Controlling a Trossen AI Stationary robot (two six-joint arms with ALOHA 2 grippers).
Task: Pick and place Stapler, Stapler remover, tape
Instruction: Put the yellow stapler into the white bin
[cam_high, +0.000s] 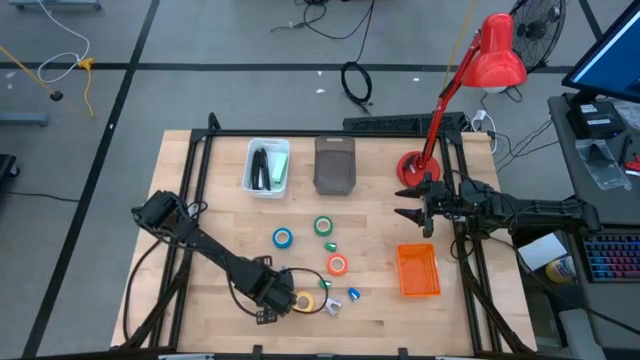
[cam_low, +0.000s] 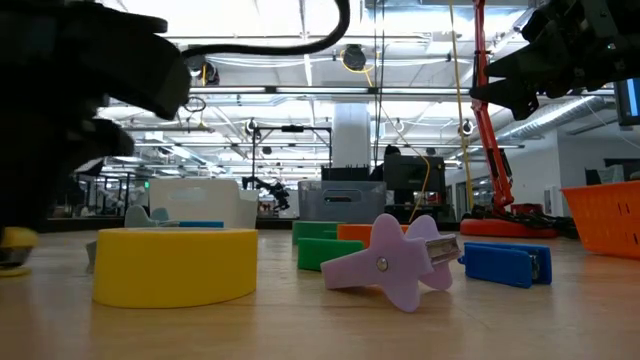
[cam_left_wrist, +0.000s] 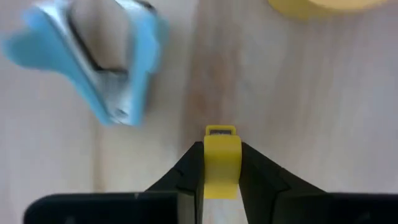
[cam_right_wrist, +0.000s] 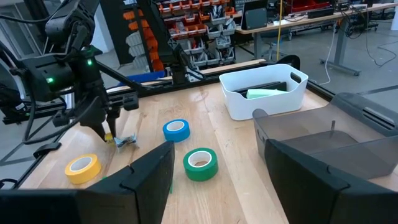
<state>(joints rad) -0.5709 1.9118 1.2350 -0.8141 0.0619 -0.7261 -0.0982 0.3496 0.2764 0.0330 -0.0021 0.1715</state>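
Observation:
My left gripper (cam_left_wrist: 222, 149) points down near the table's front edge, shut on a small yellow stapler. Next to it lie the yellow tape (cam_high: 303, 301) and a blue stapler remover (cam_left_wrist: 106, 62). A purple stapler remover (cam_low: 390, 262) lies flat nearby. The blue tape (cam_high: 283, 238), green tape (cam_high: 322, 226) and orange tape (cam_high: 337, 265) lie flat mid-table. A stapler lies in the white bin (cam_high: 268, 166). My right gripper (cam_high: 415, 200) hangs open at the right, clear of everything. My left gripper pinches the yellow stapler between its two fingers, on the stapler's two flat sides (cam_left_wrist: 222, 174). The fingers come from above, pointing down. The stapler's metal-tipped end (cam_left_wrist: 221, 131) sticks out past the fingertips; whether it rests on the table I cannot tell.
A grey bin (cam_high: 335, 165) stands beside the white one at the back. An orange basket (cam_high: 418, 270) sits at the right, a red desk lamp (cam_high: 415, 168) behind it. Two green staplers lie among the tape rolls.

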